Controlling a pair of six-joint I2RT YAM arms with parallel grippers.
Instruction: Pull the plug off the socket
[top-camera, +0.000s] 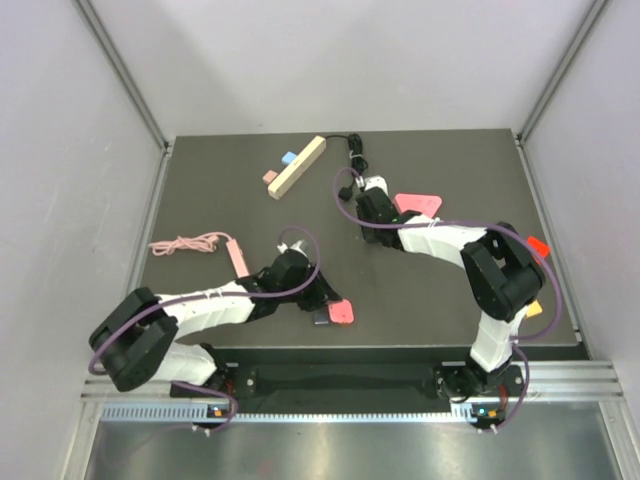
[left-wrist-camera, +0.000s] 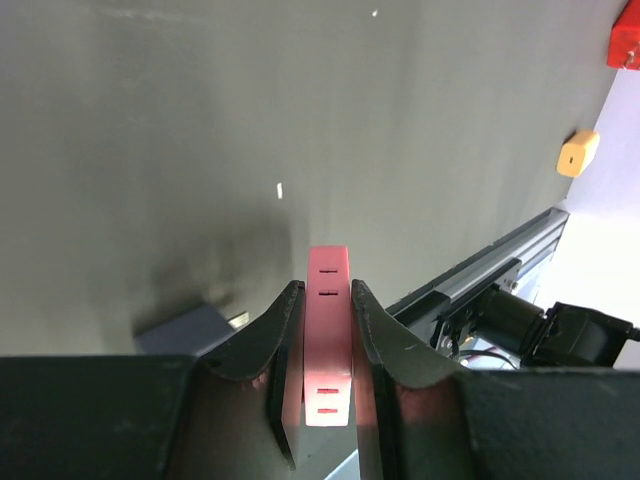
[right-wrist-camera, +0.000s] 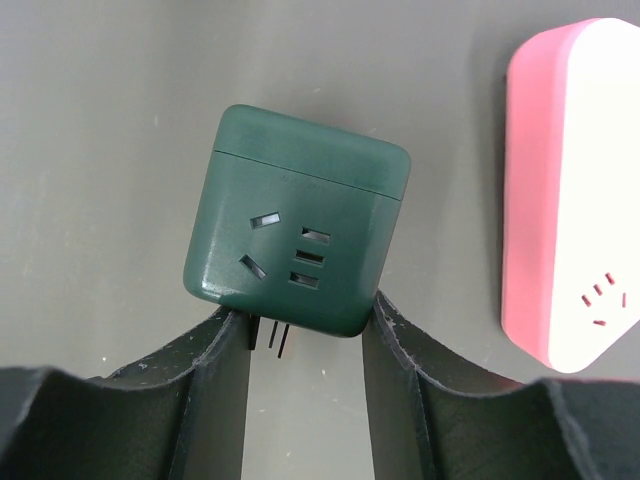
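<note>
My left gripper (left-wrist-camera: 327, 300) is shut on a flat pink socket (left-wrist-camera: 328, 275), which stands edge-on between the fingers. A grey-blue plug (left-wrist-camera: 190, 326) with a bare metal prong lies on the table just left of it, apart from the socket. In the top view the left gripper (top-camera: 318, 297) is at the front centre, by the pink socket (top-camera: 342, 312) and the plug (top-camera: 321, 319). My right gripper (right-wrist-camera: 303, 318) is closed on a dark green cube socket (right-wrist-camera: 297, 230), with thin pins showing below the cube. The right gripper is mid-table in the top view (top-camera: 372, 212).
A pink-and-white socket block (right-wrist-camera: 570, 195) lies right of the green cube and also shows in the top view (top-camera: 416, 205). A wooden power strip (top-camera: 297, 166), a black cable (top-camera: 355, 150), a pink cable (top-camera: 190, 244) and small red (top-camera: 538, 244) and orange (left-wrist-camera: 579, 153) pieces lie around.
</note>
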